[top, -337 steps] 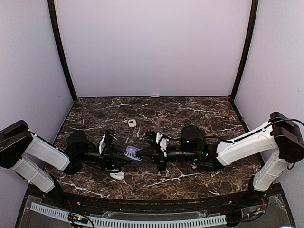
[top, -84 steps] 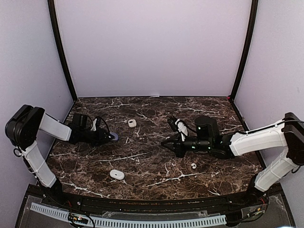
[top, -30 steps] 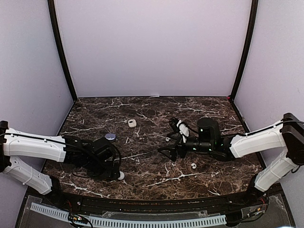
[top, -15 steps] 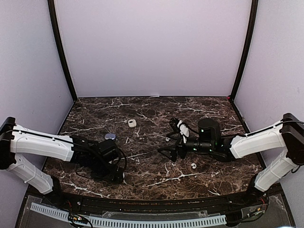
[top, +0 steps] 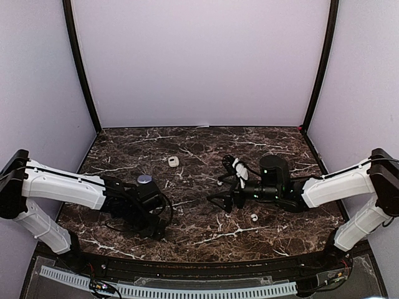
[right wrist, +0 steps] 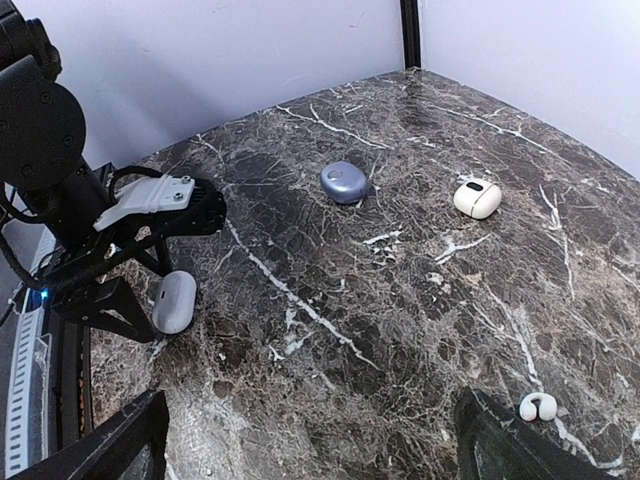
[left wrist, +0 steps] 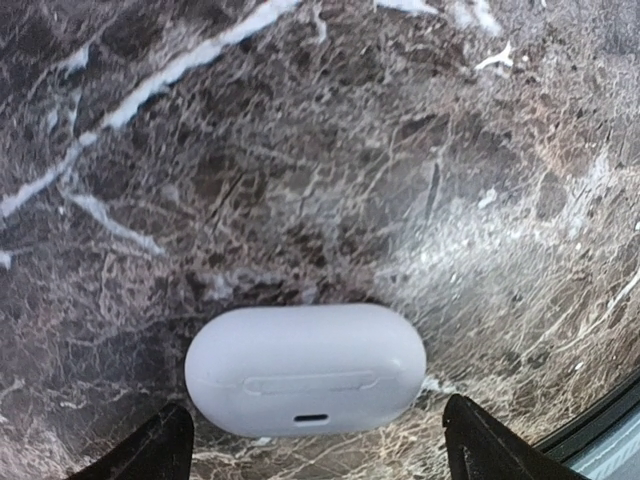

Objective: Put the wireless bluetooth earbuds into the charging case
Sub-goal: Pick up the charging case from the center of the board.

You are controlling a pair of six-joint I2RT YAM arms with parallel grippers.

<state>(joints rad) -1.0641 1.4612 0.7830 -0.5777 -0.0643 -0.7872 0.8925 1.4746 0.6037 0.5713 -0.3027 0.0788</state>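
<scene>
change: in the last few seconds the left arm had swung from the far left, beside the blue case (top: 144,179), down to the near edge; the left fingers (left wrist: 150,452) now stood on either side of the white case (left wrist: 305,368)
left fingers: spread wide, nothing held; the white case lay between them, contact could not be told
right fingers (right wrist: 515,440): spread wide, empty, hovering over mid-worktop, hardly moved in the last second
meaning for task: judged that the blue case was done with and the white case was next to be gripped; no bud was yet in hand
earbud (right wrist: 537,405): loose on the worktop (top: 249,143), just far of the right fingers; tiny, white, looped like a ring
second earbud (top: 254,217): loose on the near side of the right arm; too small to describe
white case: smooth matt plastic, rounded pill shape, shallow recessed bar and a small dark port on its near side; appeared shut
blue case: glossy, rounded pebble, left of centre
cream case (right wrist: 477,198): small, rounded, dark spot on top; far of centre, well apart from both arms
worktop: polished dark brown marble pattern, white veins, some glare
</scene>
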